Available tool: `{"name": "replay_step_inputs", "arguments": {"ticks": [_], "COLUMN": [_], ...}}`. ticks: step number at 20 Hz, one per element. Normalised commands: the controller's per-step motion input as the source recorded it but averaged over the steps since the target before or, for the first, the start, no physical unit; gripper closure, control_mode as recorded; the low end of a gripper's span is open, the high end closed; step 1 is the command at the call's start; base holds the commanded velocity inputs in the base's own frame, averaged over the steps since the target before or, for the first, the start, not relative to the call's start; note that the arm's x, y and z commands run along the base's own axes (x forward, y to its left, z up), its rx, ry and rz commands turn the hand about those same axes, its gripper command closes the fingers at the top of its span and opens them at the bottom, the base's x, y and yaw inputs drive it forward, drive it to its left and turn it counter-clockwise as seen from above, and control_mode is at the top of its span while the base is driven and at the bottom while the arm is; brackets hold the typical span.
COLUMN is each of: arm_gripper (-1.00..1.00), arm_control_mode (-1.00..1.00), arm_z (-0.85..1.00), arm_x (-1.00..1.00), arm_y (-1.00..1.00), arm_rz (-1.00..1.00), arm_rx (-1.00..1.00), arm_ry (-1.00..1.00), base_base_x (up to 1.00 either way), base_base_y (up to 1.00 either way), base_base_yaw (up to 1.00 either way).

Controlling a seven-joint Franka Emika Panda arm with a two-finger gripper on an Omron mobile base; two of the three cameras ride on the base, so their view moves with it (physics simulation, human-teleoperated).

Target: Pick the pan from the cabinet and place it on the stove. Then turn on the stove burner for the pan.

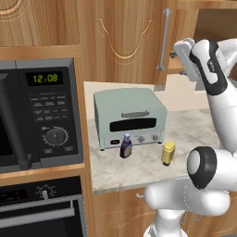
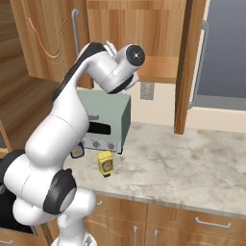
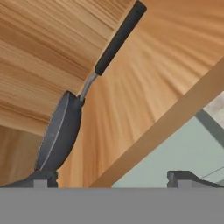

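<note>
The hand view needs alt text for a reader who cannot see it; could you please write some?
A small dark grey frying pan with a straight black handle lies inside the warm brown wooden cabinet. The open gripper points toward it, with a pale green toaster oven below the shelf edge.

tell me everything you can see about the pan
The pan is small, round and dark grey, with shallow sides and what looks like a matte metal body. A thin silvery neck joins the bowl to a straight black handle. The rolled hand view shows it nearly edge-on, lying on the brown wood inside the cabinet, handle pointing up and to the right in the view. The open claw points toward the pan; one fingertip overlaps the bowl in the view, though contact can't be told.
</note>
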Motion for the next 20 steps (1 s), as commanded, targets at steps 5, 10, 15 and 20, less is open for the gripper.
{"name": "replay_step_inputs", "arguments": {"ticks": [5, 10, 15, 20], "arm_gripper": [-1.00, -1.00, -1.00, -1.00], "arm_control_mode": [-1.00, -1.00, -1.00, -1.00], "arm_z": [0.00, 0.00, 0.00, 0.00], "arm_x": [0.34, 0.23, 0.20, -0.22], "arm_y": [0.04, 0.31, 0.46, 0.40], "arm_rz": [0.04, 0.09, 0.08, 0.09], "arm_rx": [0.07, 0.05, 0.00, 0.00], "arm_ry": [0.00, 0.02, 0.06, 0.01], "base_base_x": [0.00, 0.00, 0.00, 0.00], "base_base_y": [0.00, 0.00, 0.00, 0.00], "base_base_yaw": [0.00, 0.00, 0.00, 0.00]}}
